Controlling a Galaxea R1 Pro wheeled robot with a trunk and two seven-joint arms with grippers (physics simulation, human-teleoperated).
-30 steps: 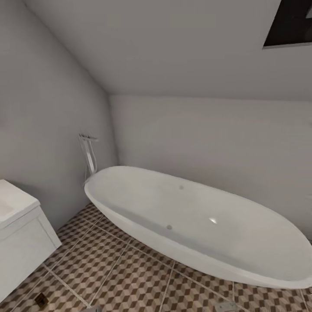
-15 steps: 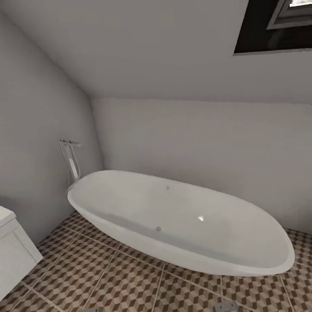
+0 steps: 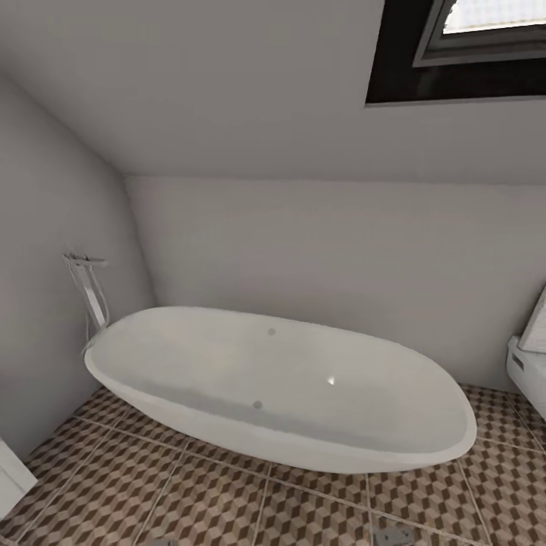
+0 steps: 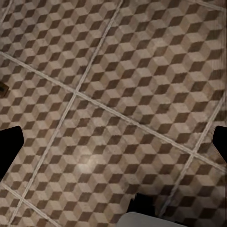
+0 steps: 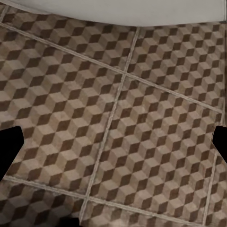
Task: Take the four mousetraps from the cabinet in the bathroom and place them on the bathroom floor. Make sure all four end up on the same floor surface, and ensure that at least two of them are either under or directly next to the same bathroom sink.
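Both claws hung parted and empty over the bathroom floor point(image 4: 113, 94): left gripper point(image 4: 113, 142), right gripper point(image 5: 113, 142). A small brown bit, maybe a mousetrap point(image 4: 2, 88), lay well off to one side of the left claw. Beyond stood the bathtub point(image 3: 273, 379). Risk: base clipping the tub while turning.

A wide white bathtub point(image 3: 280, 387) lies across the far side of the room, blocking the way to the walls behind it. The bathroom floor point(image 3: 205, 504) in front of it is open tile. A standing tap point(image 3: 89, 292) occupies the tub's left end, and a white fixture point(image 3: 528, 356) juts in at the right edge.
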